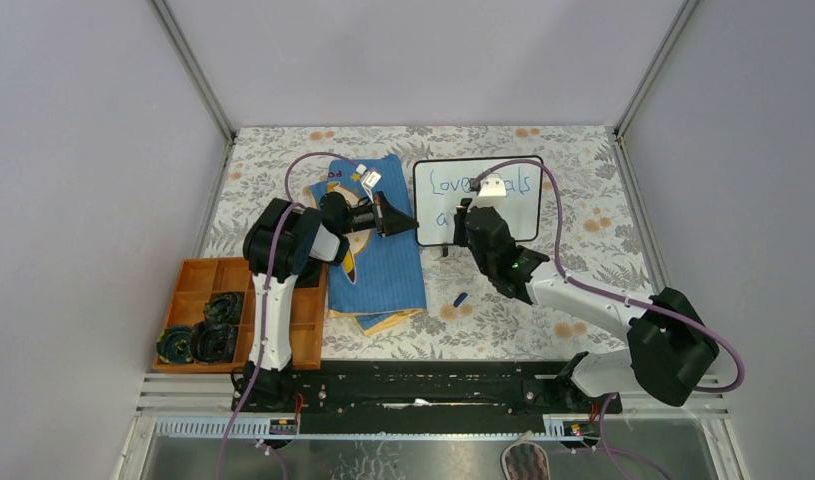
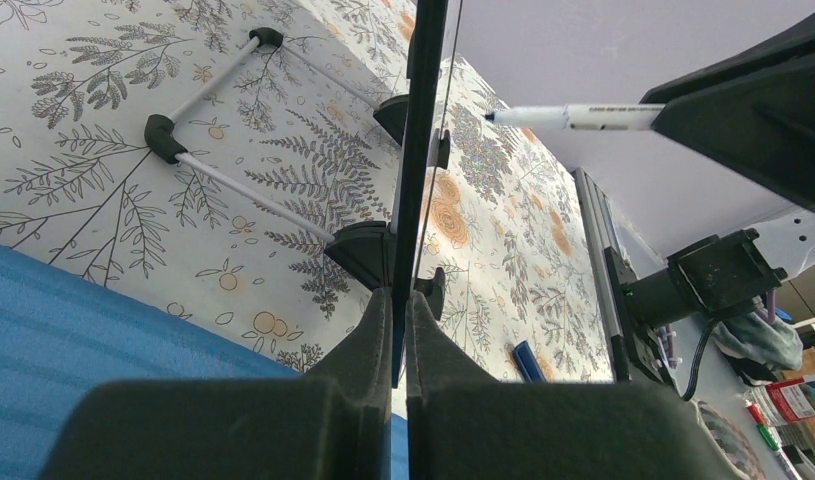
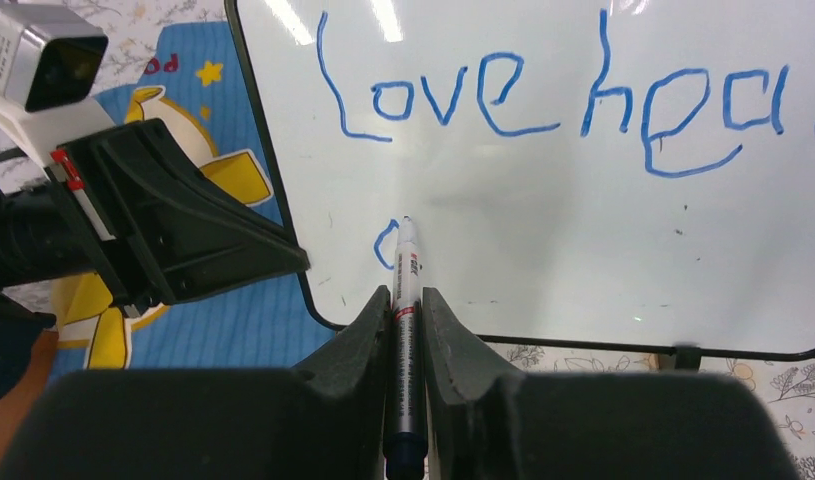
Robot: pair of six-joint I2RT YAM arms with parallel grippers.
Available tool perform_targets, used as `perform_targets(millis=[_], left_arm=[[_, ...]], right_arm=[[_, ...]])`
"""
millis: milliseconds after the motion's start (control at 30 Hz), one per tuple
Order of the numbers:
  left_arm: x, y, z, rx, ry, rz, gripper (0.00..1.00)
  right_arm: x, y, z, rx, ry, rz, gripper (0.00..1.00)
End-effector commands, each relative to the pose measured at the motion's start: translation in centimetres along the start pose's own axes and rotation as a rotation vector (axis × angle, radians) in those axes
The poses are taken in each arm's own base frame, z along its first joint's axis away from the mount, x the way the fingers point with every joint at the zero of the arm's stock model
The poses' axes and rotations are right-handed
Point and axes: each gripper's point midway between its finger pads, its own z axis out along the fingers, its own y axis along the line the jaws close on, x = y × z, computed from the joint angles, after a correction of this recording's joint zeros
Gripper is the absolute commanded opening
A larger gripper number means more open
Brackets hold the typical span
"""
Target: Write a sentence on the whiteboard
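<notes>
Blue sentence (image 3: pixel 593 100) "Love hea…" | marker (image 3: pixel 406 300) tip beside second-line "a" | whiteboard (image 3: pixel 583 250) black-framed

On the whiteboard (image 3: pixel 583 250), just beyond the right claw (image 3: pixel 405 300), the blue sentence (image 3: pixel 543 100) reads "Love hea" (rest cut off); the marker (image 3: pixel 404 255) print is illegible.

Glossy, smooth white face on the whiteboard (image 3: pixel 603 230), mirroring the ceiling lights; thin black frame, plastic by the look. Matt black plastic on the fingers of the left gripper (image 2: pixel 401 300) and the right gripper (image 3: pixel 405 300). Smooth, faintly shiny white barrel on the marker (image 3: pixel 407 270). Finely ribbed blue cloth (image 1: pixel 393 270). Matt, flower-printed table cover (image 2: pixel 113 170). Matt orange tray (image 1: pixel 198 268).
</notes>
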Motion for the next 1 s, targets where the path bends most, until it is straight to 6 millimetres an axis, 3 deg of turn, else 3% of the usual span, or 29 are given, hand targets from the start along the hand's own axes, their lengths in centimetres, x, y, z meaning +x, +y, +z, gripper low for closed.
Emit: perform_targets(millis=[0, 567, 967], left_arm=[[-0.1, -0.8, 0.2, 0.029, -0.001, 0.04, 0.0], [-0.2, -0.8, 0.2, 0.029, 0.0, 0.042, 0.0], [0.0, -0.7, 0.2, 0.025, 0.001, 0.037, 0.0]], right_arm=[[-4.1, 0.2, 0.2, 0.008, -0.089, 0.039, 0.0], [-3.6, 0.1, 1.8, 0.012, -0.068, 0.053, 0.0], [-2.2, -0.3, 2.3, 0.016, -0.031, 0.051, 0.0]])
